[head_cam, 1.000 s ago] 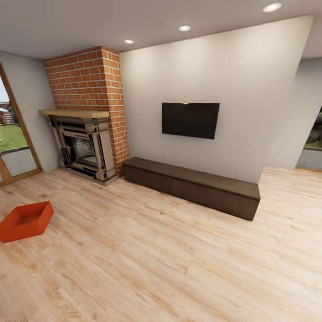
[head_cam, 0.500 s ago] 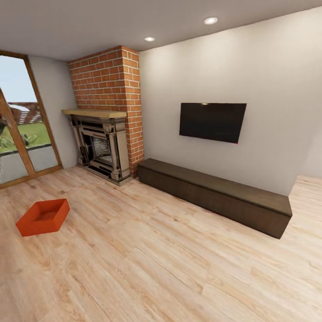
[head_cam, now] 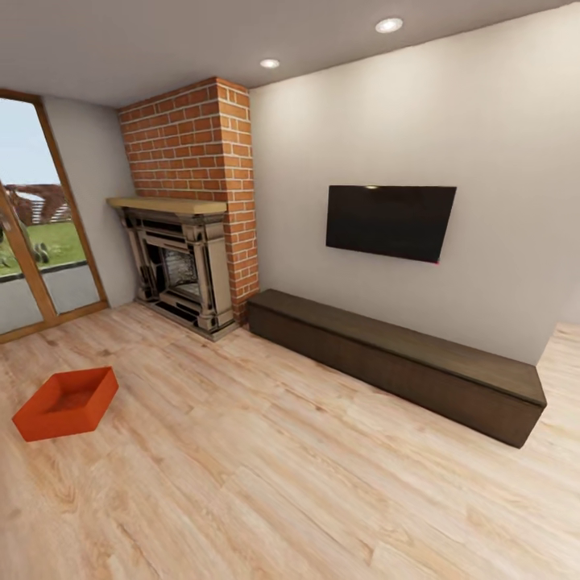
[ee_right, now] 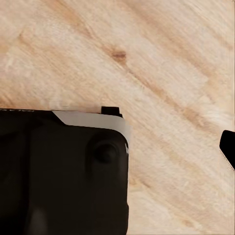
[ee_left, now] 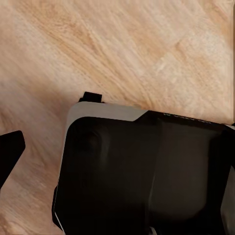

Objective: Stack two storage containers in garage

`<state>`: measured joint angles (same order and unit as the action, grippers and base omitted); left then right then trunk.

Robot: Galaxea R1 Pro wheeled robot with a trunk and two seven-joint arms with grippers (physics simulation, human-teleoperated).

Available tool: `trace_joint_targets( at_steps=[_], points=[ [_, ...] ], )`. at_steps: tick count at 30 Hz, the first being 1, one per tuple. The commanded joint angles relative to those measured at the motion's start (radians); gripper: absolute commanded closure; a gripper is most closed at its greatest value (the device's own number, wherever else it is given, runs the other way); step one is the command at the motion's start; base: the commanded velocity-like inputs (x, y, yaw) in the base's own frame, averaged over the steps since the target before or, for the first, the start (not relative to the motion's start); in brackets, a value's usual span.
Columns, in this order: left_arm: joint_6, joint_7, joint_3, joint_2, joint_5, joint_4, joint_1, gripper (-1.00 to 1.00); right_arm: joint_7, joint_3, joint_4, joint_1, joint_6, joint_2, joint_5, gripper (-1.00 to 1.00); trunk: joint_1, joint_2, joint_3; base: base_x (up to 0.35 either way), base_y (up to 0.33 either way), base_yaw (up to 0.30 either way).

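Pale wood planks [head_cam: 266, 483] ran across the living room toward a brick fireplace [head_cam: 189, 209], a wall television [head_cam: 391, 221] and a long dark cabinet [head_cam: 395, 358]. I could see one orange bin [head_cam: 66, 403] sitting empty on the planks at the far left, near the glass door [head_cam: 36, 234]. Both wrist cameras showed dark robot bodywork over bare planks, so I couldn't tell how either gripper was set. My worry was the approach: the bin sat near the edge of view, and the base could nudge it away.
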<state>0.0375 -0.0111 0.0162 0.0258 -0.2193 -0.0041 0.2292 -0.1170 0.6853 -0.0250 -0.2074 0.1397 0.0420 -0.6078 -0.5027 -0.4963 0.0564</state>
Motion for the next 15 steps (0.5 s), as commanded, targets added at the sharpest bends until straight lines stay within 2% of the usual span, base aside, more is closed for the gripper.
trace_joint_targets(
  at_steps=[1, 15],
  points=[
    [0.003, -0.001, 0.002, 0.0, -0.006, 0.001, 0.001, -1.0, -0.001, 0.008, -0.003, -0.001, 0.004, 0.001, -0.007, -1.0, -0.001, -0.002, 0.002, 0.324, 0.0, 0.0],
    [0.004, -0.001, 0.002, 0.0, -0.006, 0.001, 0.001, -1.0, -0.001, 0.008, -0.003, -0.001, 0.005, -0.001, -0.009, -1.0, -0.001, -0.002, 0.002, 0.324, 0.0, 0.0]
  ],
)
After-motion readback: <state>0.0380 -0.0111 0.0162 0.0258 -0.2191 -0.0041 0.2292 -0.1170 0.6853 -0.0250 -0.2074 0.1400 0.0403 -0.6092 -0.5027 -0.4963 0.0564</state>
